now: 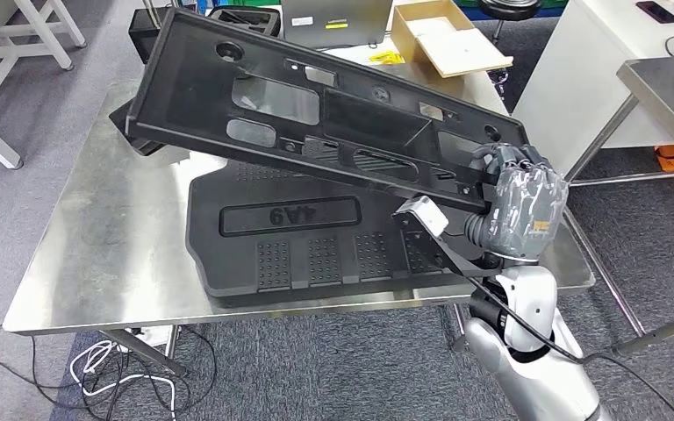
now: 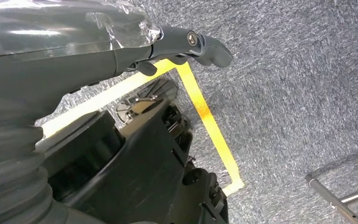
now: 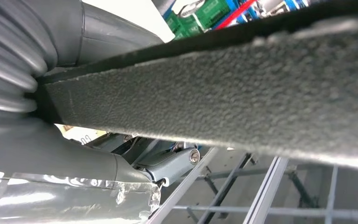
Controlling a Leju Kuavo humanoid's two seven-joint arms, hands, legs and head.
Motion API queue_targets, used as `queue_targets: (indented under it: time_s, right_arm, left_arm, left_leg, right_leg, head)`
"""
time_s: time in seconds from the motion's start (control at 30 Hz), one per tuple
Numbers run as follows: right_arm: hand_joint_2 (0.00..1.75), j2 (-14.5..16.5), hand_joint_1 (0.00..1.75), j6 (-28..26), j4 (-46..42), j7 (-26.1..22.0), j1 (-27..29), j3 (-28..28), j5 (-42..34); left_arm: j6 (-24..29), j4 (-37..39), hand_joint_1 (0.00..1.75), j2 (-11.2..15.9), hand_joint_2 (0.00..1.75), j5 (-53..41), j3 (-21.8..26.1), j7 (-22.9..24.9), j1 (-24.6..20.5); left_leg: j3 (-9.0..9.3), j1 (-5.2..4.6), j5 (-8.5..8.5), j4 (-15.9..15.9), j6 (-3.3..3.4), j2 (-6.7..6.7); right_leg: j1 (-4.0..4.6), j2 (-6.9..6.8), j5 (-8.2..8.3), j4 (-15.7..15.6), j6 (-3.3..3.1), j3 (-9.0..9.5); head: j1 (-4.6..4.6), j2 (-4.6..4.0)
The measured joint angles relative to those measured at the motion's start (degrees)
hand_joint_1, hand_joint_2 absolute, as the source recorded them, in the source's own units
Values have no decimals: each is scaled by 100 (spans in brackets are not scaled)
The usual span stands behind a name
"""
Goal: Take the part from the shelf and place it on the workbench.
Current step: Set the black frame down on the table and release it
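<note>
Right hand (image 1: 524,210) fingers behind part (image 1: 316,110)

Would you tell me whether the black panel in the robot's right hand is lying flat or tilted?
Tilted: the right hand holds the black panel by one end, slanting above the part on the workbench.

part (image 1: 316,114): long black moulded plastic panel with cut-outs | pose: tilted, one end high, lower end gripped by right hand (image 1: 522,206) | location: above workbench (image 1: 114,237), over another black panel (image 1: 316,241)
</note>
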Motion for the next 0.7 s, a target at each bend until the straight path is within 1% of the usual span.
queue_targets:
  time_s: [0.03, 0.07, 0.1, 0.13, 0.17, 0.2, 0.23, 0.27, 0.3, 0.33, 0.37, 0.4, 0.47, 0.5, 0.53, 0.57, 0.6, 0.63, 0.67, 0.7]
  right_arm:
    - [175, -18, 175, 13, 25, 20, -13, 0, -1]
    - [175, -35, 175, 19, 49, 39, -23, 0, -2]
    - [175, -48, 175, 22, 76, 58, -28, 0, -5]
    - [175, -58, 175, 26, 107, 72, -31, 0, -10]
    - [175, -67, 175, 31, 143, 84, -29, 0, -16]
    - [175, -74, 175, 38, 180, 92, -25, 0, -22]
    - [175, -80, 175, 44, 214, 96, -21, 0, -27]
    - [175, -86, 175, 50, 242, 99, -20, 0, -32]
    - [175, -90, 175, 54, 266, 101, -22, 0, -34]
    - [175, -92, 175, 57, 291, 102, -27, 0, -36]
    - [175, -95, 175, 61, 318, 104, -31, 0, -39]
    - [175, -97, 175, 66, 348, 109, -36, 0, -42]
    - [175, -105, 175, 78, 407, 117, -43, 1, -47]
    - [175, -109, 175, 86, 433, 121, -47, 2, -46]
    - [175, -112, 175, 95, 457, 123, -55, 2, -45]
    - [175, -112, 175, 104, 483, 129, -66, 2, -44]
    - [175, -112, 175, 113, 509, 140, -79, 3, -41]
    - [175, -112, 175, 125, 540, 159, -89, 3, -36]
    - [175, -112, 175, 136, 572, 180, -95, 4, -29]
    - [175, -112, 175, 145, 601, 198, -97, 4, -20]
  left_arm:
    - [1, -8, 0, 2, 175, 1, -2, 2, -3]
    - [1, -14, 0, 3, 175, 1, -2, 2, -3]
    - [1, -18, 0, 4, 175, 0, -3, 3, -2]
    - [1, -20, 0, 5, 175, 0, -4, 3, 1]
    - [1, -22, 0, 5, 175, -1, -5, 3, 4]
    - [1, -25, 0, 6, 175, -1, -7, 3, 8]
    - [2, -26, 0, 6, 175, -1, -7, 3, 10]
    - [2, -27, 0, 7, 175, -1, -7, 3, 10]
    - [2, -27, 0, 7, 175, -1, -7, 3, 9]
    - [2, -28, 0, 7, 175, 2, -7, 3, 6]
    - [2, -28, 0, 8, 175, 4, -8, 4, 2]
    - [2, -29, 0, 9, 175, 7, -8, 4, -1]
    - [2, -30, 0, 12, 175, 14, -8, 5, -7]
    - [3, -31, 0, 14, 175, 18, -8, 5, -7]
    - [4, -33, 0, 16, 175, 23, -8, 5, -9]
    - [6, -36, 0, 18, 175, 31, -8, 4, -8]
    - [8, -39, 0, 19, 175, 40, -8, 3, -3]
    - [8, -41, 0, 20, 175, 50, -8, 2, 5]
    - [8, -41, 0, 20, 175, 56, -8, 2, 19]
    - [7, -41, 0, 20, 175, 60, -8, 1, 34]
  left_leg:
    - [44, 20, 5, -30, 20, 1]
    - [89, 40, 6, -58, 39, 2]
    - [112, 39, -11, -60, 57, 1]
    - [131, 39, -37, -55, 71, 3]
    - [157, 39, -68, -50, 76, 2]
    - [193, 38, -105, -46, 75, -2]
    - [243, 39, -145, -43, 68, -8]
    - [306, 41, -190, -43, 56, -16]
    - [367, 44, -238, -43, 36, -22]
    - [409, 37, -292, -38, 7, -26]
    - [435, 32, -337, -36, -21, -28]
    - [449, 28, -371, -42, -47, -29]
    - [475, 25, -414, -65, -90, -29]
    - [482, 26, -455, -33, -117, -27]
    - [431, 28, -545, 110, -148, -24]
    - [298, 35, -694, 403, -182, -22]
    - [77, 46, -881, 838, -216, -19]
    - [-205, 57, -1065, 1338, -241, -18]
    - [-467, 66, -1178, 1758, -255, -18]
    - [-645, 69, -1177, 1986, -255, -18]
  right_leg:
    - [2, -9, -105, 166, 20, -63]
    - [5, -18, -267, 483, 37, -207]
    - [5, -26, -462, 921, 51, -431]
    - [6, -28, -641, 1400, 64, -703]
    - [6, -28, -725, 1768, 74, -944]
    - [6, -29, -681, 1923, 78, -1089]
    - [6, -30, -502, 1813, 77, -1108]
    - [6, -30, -222, 1461, 68, -1006]
    - [6, -30, 77, 990, 57, -841]
    - [11, -28, 287, 565, 43, -678]
    - [17, -25, 403, 275, 19, -562]
    - [25, -21, 425, 137, -8, -503]
    - [28, -13, 380, 105, -73, -470]
    - [22, -12, 369, 90, -99, -453]
    - [12, -18, 361, 70, -122, -428]
    - [0, -27, 354, 47, -143, -398]
    - [-1, -37, 340, 33, -161, -370]
    - [-2, -45, 322, 24, -176, -346]
    - [-2, -49, 301, 21, -185, -322]
    - [-1, -49, 276, 19, -190, -292]
  head:
    - [12, 0]
    - [34, 0]
    - [59, 0]
    - [86, 0]
    - [109, 0]
    - [131, 0]
    - [158, 0]
    - [187, 0]
    - [217, 0]
    - [239, 0]
    - [251, 0]
    - [250, 0]
    - [221, 0]
    - [207, 0]
    - [187, 0]
    - [162, 0]
    - [138, 0]
    - [108, 0]
    - [89, 0]
    - [78, 0]
